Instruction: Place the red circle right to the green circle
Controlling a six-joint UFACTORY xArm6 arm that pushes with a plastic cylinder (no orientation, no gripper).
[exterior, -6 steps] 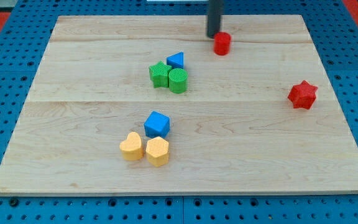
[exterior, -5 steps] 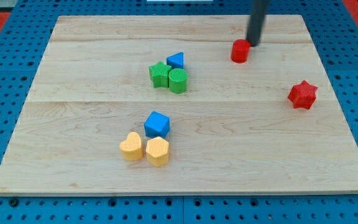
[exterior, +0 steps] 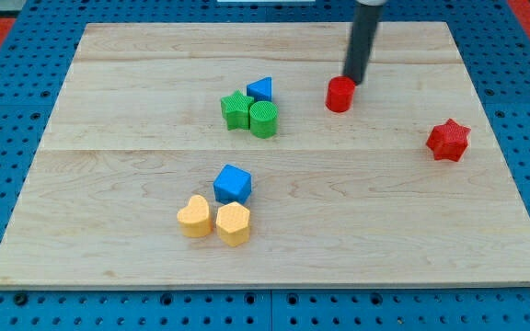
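Wooden board [exterior: 486,230]: pale, on blue pegboard.

Rod: dark, no hand or jaws to open or close; my tip [exterior: 352,83] touches the red circle [exterior: 339,94] on its far-right side, apparently to shove it leftward.

Green circle [exterior: 263,119]: left of centre, clustered with green star [exterior: 236,109] and blue triangle [exterior: 260,89].

Red circle: near far edge, apart from the cluster.

Red star [exterior: 448,140]: near right edge.
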